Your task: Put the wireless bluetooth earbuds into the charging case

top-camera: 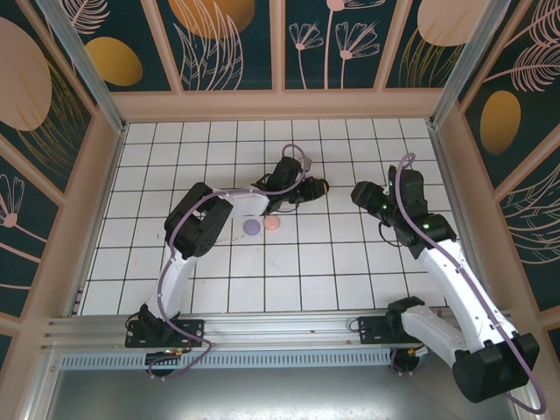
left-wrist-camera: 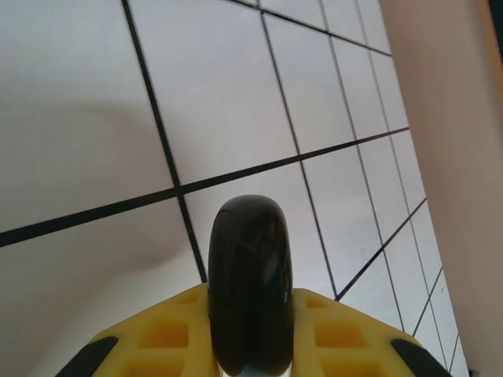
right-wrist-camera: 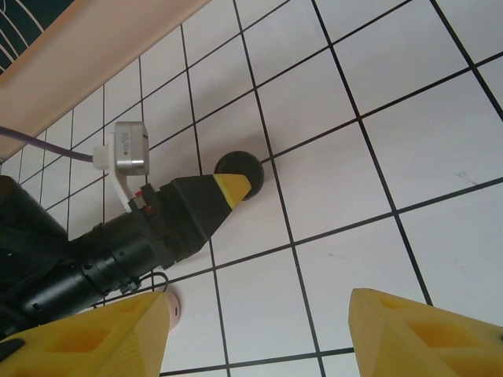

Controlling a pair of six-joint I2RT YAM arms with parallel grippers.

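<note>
One glossy black charging case (left-wrist-camera: 250, 290), by its look, sits clamped in the left hand (right-wrist-camera: 233, 188), low at the bench (top-camera: 350, 262) near mid-grid. The right hand (right-wrist-camera: 259, 334) hovers close by, fingers apart, nothing between them. Case likely light, hard-shelled and slick: best held across its flat faces, gently, near the middle.

text: none legible | labels: none | brands: none | numbers: none | signs: none
</note>
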